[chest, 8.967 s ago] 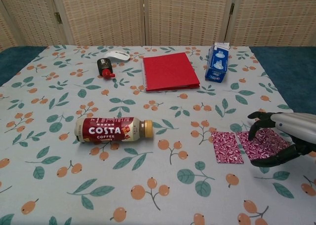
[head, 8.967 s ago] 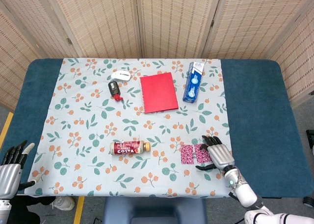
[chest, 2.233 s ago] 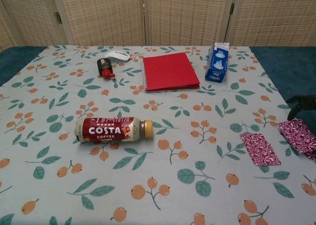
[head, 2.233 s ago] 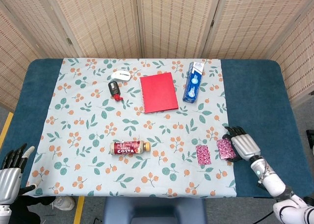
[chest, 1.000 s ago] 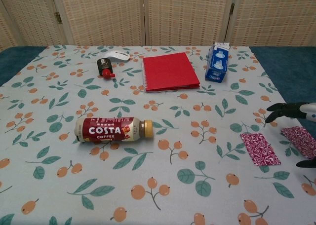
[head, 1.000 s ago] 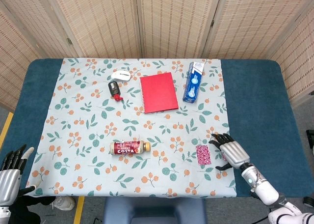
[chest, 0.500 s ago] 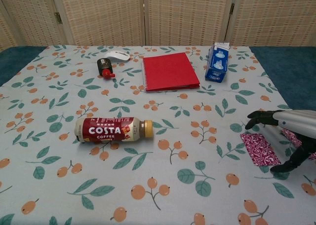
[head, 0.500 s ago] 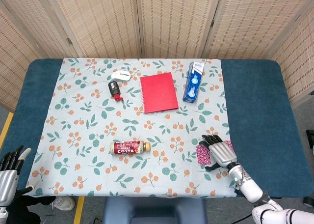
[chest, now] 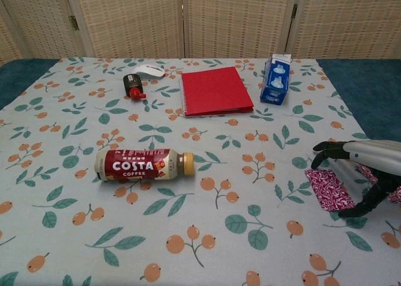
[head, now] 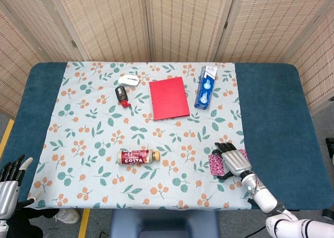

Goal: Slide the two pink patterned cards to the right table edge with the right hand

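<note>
Two pink patterned cards lie near the right edge of the floral cloth on the counter (head: 271, 107): the left card (chest: 328, 189) shows plainly, a flat rectangle of magenta with a fine white swirl pattern, lying slightly askew; the right card (chest: 396, 195) is mostly hidden under the right hand (chest: 366, 167), only a sliver showing at the frame's edge. There is also one Costa coffee bottle (chest: 143, 164) on its side, one red notebook (chest: 215, 90), one blue carton (chest: 276, 79), one white mouse (chest: 150, 71) and one small black-and-red object (chest: 132, 85). The right hand is down at the counter over the cards with fingers spread and arched, gripping nothing; whether its fingertips touch the left card cannot be told. The left hand (head: 9, 185) sits off the counter's lower left corner, fingers apart and empty.
</note>
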{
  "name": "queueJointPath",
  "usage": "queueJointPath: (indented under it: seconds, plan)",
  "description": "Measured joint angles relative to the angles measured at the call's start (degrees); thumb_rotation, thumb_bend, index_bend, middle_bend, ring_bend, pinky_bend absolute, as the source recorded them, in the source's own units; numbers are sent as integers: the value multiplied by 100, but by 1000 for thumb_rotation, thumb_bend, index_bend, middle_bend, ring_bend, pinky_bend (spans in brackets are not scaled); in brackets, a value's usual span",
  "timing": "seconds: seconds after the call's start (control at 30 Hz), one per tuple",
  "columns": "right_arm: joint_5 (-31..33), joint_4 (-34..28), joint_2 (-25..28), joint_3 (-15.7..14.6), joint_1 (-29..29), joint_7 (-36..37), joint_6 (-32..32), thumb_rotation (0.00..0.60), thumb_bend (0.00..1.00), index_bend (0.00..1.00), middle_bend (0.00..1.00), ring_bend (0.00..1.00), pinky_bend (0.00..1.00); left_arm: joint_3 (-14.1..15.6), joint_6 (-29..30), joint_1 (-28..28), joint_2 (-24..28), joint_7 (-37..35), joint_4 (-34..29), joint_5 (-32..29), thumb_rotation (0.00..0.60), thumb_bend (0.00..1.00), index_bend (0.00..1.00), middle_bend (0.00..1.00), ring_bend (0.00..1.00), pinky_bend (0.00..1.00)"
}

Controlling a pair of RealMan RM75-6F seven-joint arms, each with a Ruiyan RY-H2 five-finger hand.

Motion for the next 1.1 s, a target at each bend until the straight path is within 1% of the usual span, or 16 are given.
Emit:
queueJointPath:
  seconds: [0.17,0.27,0.53,0.83,0.97,1.1]
  plan:
    - [-17,-17,23,-11,-8,13,51,514,182,300,70,0,0,0,16,14,8,-7,0,-3,600,249,118,4,86,0]
    - [-52,-54,81,-33,-41,38,118,515,183,312,72,0,0,3,17,17,11,-5,-4,1,600,249,119,4,86,0]
    - [-150,-128,243,-40,-108,202,265,515,182,321,75,0,0,6,16,7,23,49,-51,28,600,249,118,4,86,0]
    - [-358,-248,810,-21,-225,534,515,517,182,321,76,0,0,15,-10,9,45,142,-136,16,600,249,119,4,86,0]
    - [-411,-162,1029,-96,-309,717,513,515,182,321,76,0,0,16,-17,-4,46,215,-203,33,600,249,118,4,86,0]
    - [-436,29,1037,-143,-347,898,446,517,182,321,76,0,0,16,-25,-17,56,291,-268,49,600,249,118,4,86,0]
